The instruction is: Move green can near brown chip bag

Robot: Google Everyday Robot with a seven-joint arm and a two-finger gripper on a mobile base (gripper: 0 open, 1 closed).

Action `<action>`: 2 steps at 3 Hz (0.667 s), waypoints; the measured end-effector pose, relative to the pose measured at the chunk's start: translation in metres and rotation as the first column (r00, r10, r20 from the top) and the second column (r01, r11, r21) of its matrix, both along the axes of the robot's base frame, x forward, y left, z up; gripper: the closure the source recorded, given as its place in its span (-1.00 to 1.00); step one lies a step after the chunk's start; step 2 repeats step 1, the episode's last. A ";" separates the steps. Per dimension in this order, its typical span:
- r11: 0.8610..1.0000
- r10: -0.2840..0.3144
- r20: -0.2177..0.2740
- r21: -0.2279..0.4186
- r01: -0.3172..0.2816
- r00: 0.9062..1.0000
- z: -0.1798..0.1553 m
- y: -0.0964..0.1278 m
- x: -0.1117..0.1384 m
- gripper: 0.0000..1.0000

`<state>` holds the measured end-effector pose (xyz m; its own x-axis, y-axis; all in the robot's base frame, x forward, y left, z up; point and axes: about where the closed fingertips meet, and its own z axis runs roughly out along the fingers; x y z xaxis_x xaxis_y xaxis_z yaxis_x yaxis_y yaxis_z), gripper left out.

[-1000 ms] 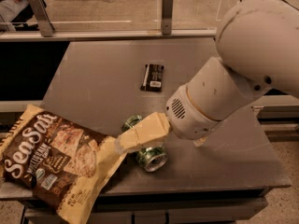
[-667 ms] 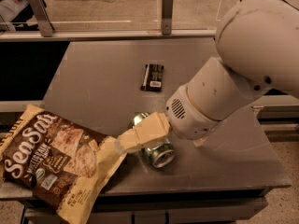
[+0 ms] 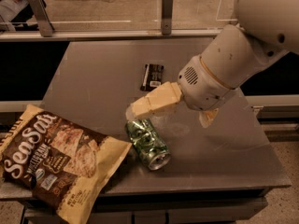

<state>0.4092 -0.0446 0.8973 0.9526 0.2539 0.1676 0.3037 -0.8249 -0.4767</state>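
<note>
The green can (image 3: pixel 147 143) lies on its side on the grey table (image 3: pixel 93 78), dented, its silver end facing front right. Its left end sits right beside the right corner of the brown chip bag (image 3: pixel 56 160), which lies flat at the table's front left and overhangs the edge. My gripper (image 3: pixel 168 118) hangs just above and behind the can, open and empty. One cream finger (image 3: pixel 154 102) points left over the can's far end. The other finger (image 3: pixel 207 118) only peeks out under the wrist.
A dark snack bar (image 3: pixel 153 76) lies flat at the table's middle, behind the gripper. A rail with metal posts (image 3: pixel 167 10) runs along the back. The table's front edge is close in front of the can. My large white arm (image 3: pixel 243 55) covers the right side.
My gripper has risen and pulled back to the right, off the can. The can now lies free on the table beside the chip bag.
</note>
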 end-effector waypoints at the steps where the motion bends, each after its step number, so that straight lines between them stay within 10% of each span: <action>1: 1.000 0.001 -0.001 -0.001 -0.001 1.000 0.000 0.000 0.000 -1.00; 2: 1.000 0.001 -0.001 -0.001 -0.001 1.000 0.000 0.000 0.000 -1.00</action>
